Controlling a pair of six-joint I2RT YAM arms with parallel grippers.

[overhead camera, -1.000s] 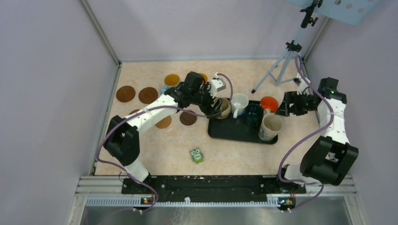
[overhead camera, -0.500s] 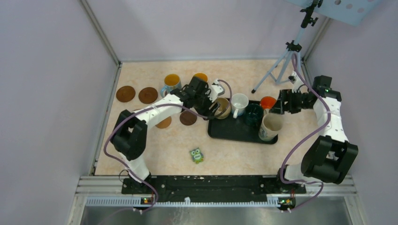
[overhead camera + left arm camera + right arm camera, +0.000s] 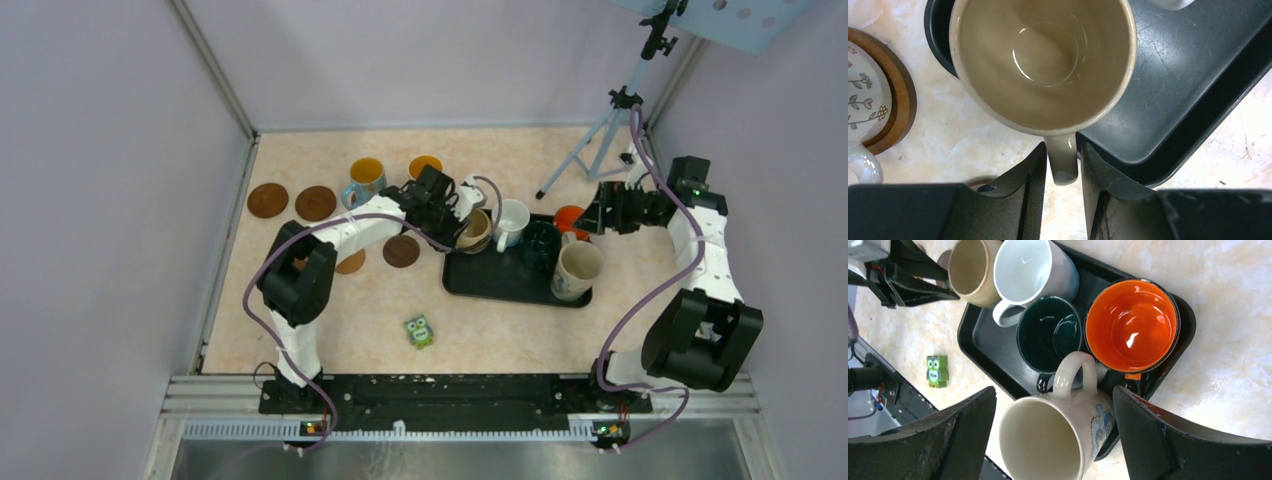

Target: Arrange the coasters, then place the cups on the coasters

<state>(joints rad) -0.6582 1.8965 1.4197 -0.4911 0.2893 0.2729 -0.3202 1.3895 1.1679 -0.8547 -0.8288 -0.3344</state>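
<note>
Left hand [image 3: 1062, 162] clamps the handle of the beige mug [image 3: 1043, 60] on the tray [image 3: 1173, 75]. Right hand [image 3: 1054, 395] gapes, empty. Next, the mug likely needs lifting onto a bare coaster [image 3: 401, 251].

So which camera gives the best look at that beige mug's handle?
The left wrist view: the beige mug fills it, handle between the fingers of the left gripper. The top view shows the mug small, handle hidden under that gripper. The right wrist view shows mostly its mouth, at the tray corner.

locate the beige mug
Top view: beige mug at the black tray left end beside the white mug, handle between the fingers of the left end effector.
</note>
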